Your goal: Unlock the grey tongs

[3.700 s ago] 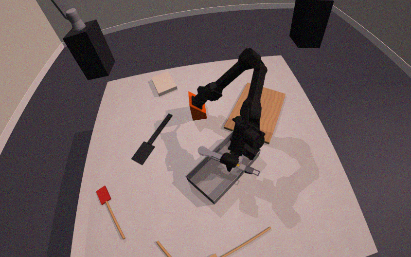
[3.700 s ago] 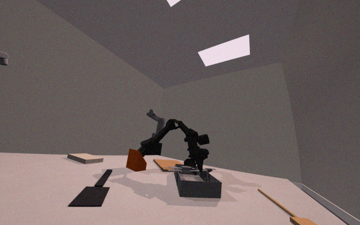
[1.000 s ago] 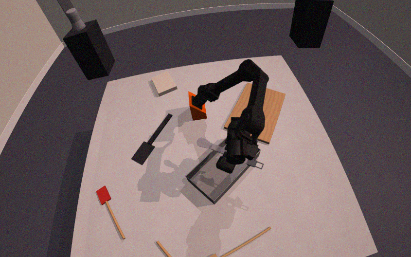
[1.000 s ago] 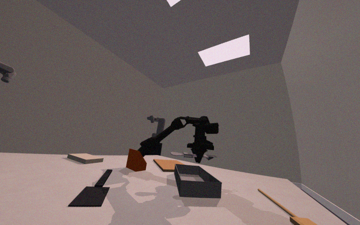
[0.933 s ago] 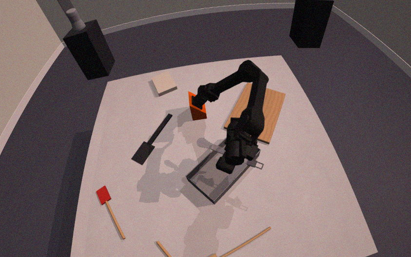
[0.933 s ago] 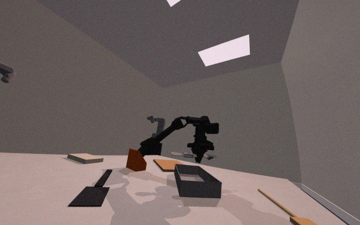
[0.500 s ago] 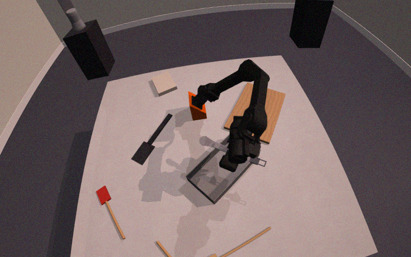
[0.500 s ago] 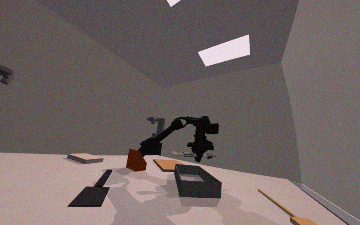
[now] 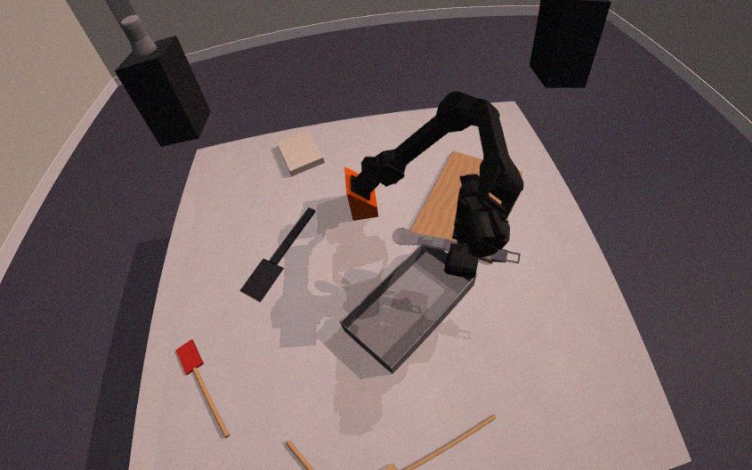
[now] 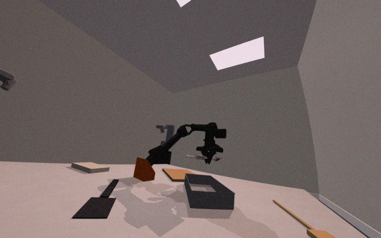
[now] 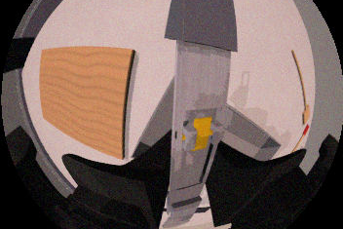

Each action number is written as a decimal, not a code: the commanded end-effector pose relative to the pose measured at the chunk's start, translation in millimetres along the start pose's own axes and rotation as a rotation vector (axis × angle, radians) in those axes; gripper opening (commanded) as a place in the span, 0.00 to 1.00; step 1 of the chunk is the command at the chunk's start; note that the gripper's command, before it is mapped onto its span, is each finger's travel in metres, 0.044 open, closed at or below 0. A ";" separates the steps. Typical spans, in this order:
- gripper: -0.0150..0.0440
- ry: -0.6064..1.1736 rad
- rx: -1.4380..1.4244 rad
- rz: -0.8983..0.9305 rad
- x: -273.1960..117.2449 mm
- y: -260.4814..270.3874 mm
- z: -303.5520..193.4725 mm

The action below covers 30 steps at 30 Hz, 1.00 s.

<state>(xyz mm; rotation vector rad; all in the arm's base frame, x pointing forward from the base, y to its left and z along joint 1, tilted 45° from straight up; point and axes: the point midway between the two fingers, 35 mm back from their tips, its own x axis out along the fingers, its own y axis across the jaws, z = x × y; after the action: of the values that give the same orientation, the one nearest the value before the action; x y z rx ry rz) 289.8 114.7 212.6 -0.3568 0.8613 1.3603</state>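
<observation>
My black parallel-jaw gripper clamps the long grey metal tongs, level; I should tip them steeply, tips pointing down at the worktop, before squeezing.

The single black arm climbs from its base at a slant, bends at a high elbow, then runs forward, roughly level in the exterior view, to a wrist that drops steeply, close to vertical; the hand hangs above the worktop, apart from it, fingers pointing down; the two dark fingers come in from either side of the wrist view, parted slightly and closed on something between them, their tapered shapes facing each other
</observation>
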 end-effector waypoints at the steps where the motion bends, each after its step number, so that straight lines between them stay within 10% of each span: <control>1: 0.00 -0.010 -0.052 -0.006 -8.5 23.2 10.4; 30: 0.00 0.030 -0.307 0.003 -19.7 138.9 35.8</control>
<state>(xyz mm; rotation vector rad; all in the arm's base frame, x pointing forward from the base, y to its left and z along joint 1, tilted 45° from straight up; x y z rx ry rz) 180.8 151.7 282.2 -0.5761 0.6856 1.4930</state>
